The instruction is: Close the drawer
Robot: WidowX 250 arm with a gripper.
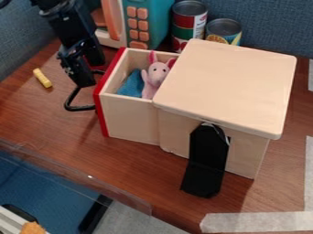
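Observation:
The gripper [79, 71] is at the upper left, pointing down just left of the drawer's red front, at its black loop handle [78, 109]. Whether it touches the handle is unclear. The drawer [129, 116] stands pulled out to the left from a light wooden box [229, 87] with a flat top. Inside the drawer, a pink plush toy [156, 75] sits beside a blue cloth [131, 85].
Behind the drawer are a teal toy microwave [147, 23] and two cans [189, 23]. A yellow stick [42, 78] lies at the left. A black strap-like piece [206, 160] leans on the box's near side; pale tape [256, 222] marks the table's front.

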